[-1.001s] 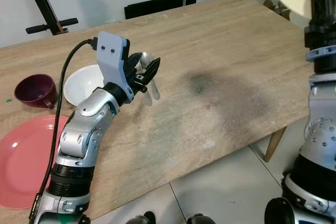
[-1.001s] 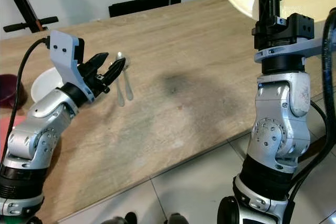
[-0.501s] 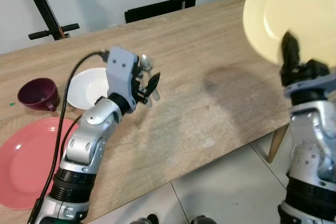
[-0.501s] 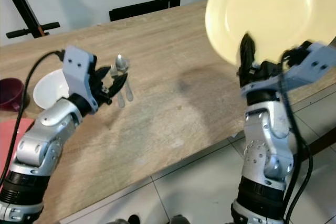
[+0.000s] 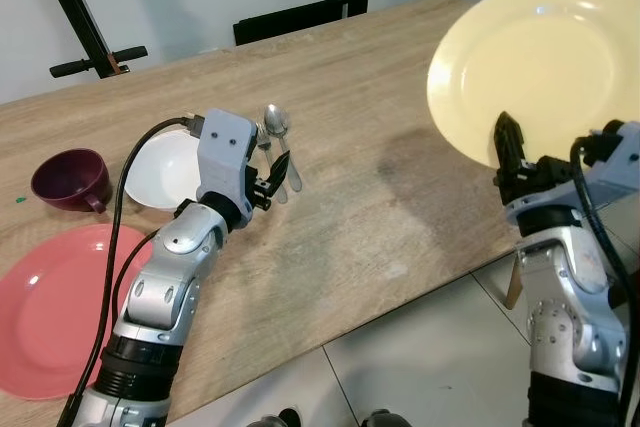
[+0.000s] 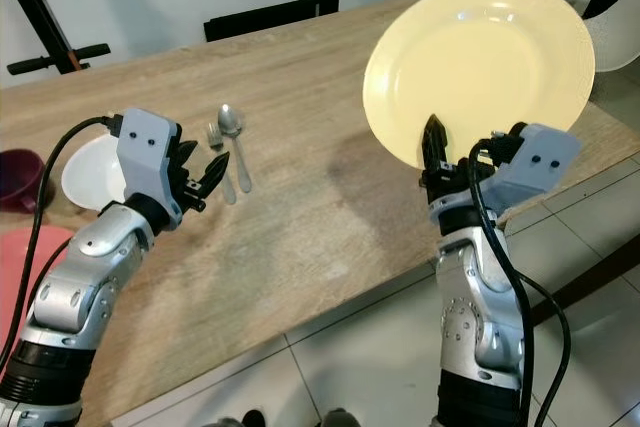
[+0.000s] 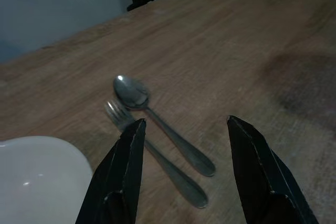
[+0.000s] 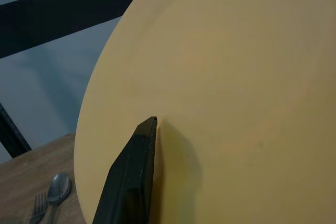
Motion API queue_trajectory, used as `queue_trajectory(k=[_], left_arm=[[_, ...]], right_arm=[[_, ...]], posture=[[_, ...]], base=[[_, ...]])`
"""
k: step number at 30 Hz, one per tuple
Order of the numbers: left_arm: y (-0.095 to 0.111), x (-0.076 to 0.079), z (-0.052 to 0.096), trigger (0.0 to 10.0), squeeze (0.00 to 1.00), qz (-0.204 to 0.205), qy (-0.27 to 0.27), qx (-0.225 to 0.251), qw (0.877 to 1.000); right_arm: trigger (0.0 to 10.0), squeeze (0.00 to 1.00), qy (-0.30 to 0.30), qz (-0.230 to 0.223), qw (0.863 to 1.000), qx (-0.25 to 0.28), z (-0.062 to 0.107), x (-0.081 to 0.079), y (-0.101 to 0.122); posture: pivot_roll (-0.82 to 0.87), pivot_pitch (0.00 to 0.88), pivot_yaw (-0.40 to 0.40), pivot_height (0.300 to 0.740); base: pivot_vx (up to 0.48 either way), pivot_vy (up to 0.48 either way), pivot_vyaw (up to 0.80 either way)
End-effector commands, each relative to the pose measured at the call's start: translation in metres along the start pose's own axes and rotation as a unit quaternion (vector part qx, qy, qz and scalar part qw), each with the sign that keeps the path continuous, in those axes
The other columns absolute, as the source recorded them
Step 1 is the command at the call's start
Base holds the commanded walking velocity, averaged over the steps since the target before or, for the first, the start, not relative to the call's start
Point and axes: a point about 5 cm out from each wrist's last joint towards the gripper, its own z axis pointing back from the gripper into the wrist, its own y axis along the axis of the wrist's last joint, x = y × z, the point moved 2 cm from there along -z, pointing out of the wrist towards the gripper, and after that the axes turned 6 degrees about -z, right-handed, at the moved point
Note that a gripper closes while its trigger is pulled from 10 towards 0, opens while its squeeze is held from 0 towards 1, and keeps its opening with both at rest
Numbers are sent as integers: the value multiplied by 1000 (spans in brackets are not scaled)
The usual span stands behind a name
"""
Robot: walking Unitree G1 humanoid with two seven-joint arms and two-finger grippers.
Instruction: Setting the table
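While the right claw [image 6: 437,159] pinches the yellow plate [image 6: 478,69] by its bottom edge, the plate stands up in the air past the counter [image 6: 330,97] edge. It looks hard, smooth and easy to break, so the rim is the best place to hold. The left claw [image 7: 184,148] hangs wide open above the spoon [image 7: 157,121] and fork [image 7: 152,153], arm bent.

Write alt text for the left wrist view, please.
Two open black fingers of the left gripper hover over a metal spoon and fork lying side by side on a wooden table, beside a white bowl.
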Motion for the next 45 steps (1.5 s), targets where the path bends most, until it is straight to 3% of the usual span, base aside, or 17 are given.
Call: queue_trajectory(k=[1,13,45], left_arm=[[-4,2,3,10000,0,-3,4,-2,1000],[-6,6,3,10000,0,0,15,-5,1000],[-4,7,3,10000,0,0,10,-1,1000]], right_arm=[[10000,0,3,5,1000,3,-1,-2,-1],[10000,0,4,12,1000,-4,1,-3,-5],[10000,0,-3,19,1000,-12,1,2,-10]], posture=[[-158,38,62,740],[-159,44,59,740],[-159,52,60,740]], base=[[0,0,0],[0,0,0],[-311,0,0]])
